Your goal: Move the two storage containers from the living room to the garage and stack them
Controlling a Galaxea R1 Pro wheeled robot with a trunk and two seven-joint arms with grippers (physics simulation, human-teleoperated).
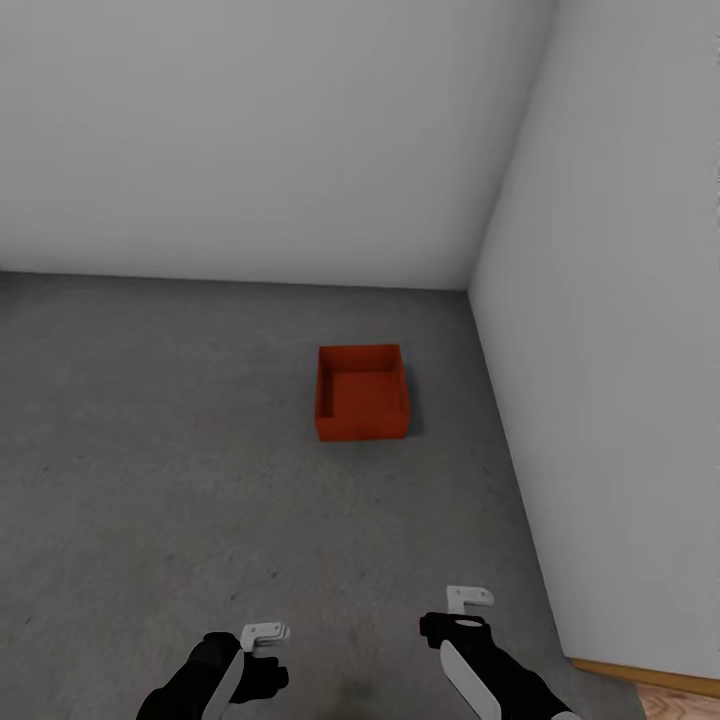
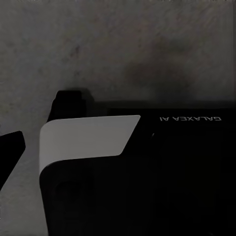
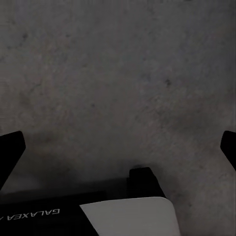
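Note:
One orange-red storage container (image 1: 361,392) sits upright and empty on the dark grey concrete floor (image 1: 150,450) of the garage, close to the corner of the two pale walls. Both arms are tucked low at the near edge of the head view, well short of the container. My left gripper (image 1: 262,650) and right gripper (image 1: 462,625) point down at the floor. In the right wrist view the black fingertips (image 3: 10,147) stand far apart with bare concrete between them. One left fingertip (image 2: 10,147) shows at the picture's edge, equally wide out. Neither gripper holds anything.
A grey-white wall (image 1: 250,130) closes the far side and another wall (image 1: 620,350) runs along the right. A strip of light wood flooring (image 1: 685,705) shows at the lower right. My own black base (image 2: 189,118), marked GALAXEA AI, lies under both wrists.

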